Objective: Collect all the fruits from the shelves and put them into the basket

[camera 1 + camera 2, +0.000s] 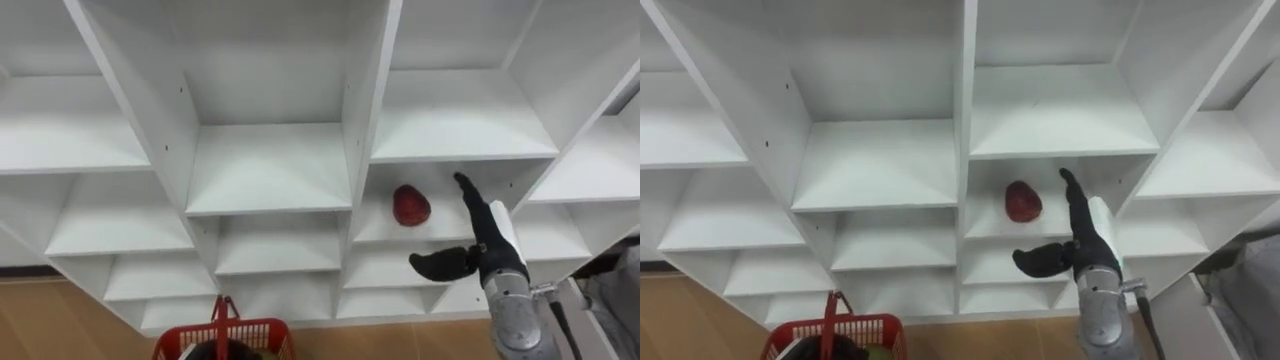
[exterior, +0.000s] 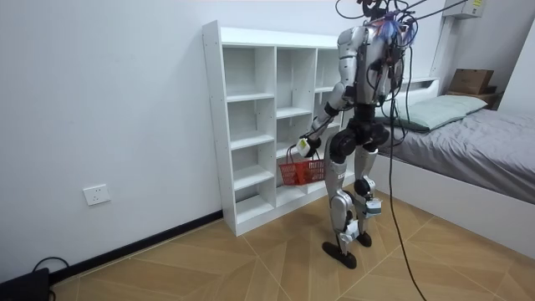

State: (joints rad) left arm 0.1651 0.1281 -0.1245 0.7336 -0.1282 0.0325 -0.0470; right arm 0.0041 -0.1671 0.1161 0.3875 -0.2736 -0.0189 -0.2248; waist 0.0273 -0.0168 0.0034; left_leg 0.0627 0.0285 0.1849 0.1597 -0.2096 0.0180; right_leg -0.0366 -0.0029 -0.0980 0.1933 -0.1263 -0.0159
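Lower left: red plastic mesh basket [image 1: 225, 338] with an upright loop handle, carried low at the left hand [image 2: 303, 148] in the room view. Probably held below the shelves so picked fruit can drop straight in. Cannot tell how the hand holds the handle. Something dark and greenish inside, not identifiable.

Centre: tall white open-compartment closet [image 1: 268, 165], faced square-on from close up.

Right of the middle divider: one dark red round fruit [image 1: 411, 205], sitting on its shelf near the front edge, untouched.

Just right of it: right hand [image 1: 484, 243], fingers straight and stretched toward the cubby, thumb splayed left, holding nothing, near the fruit but apart.

Reads as a pre-grasp reach, spread wide to wrap the fruit. Next likely calls for shifting left and closing round it. Risk of nudging the fruit deeper into the cubby.
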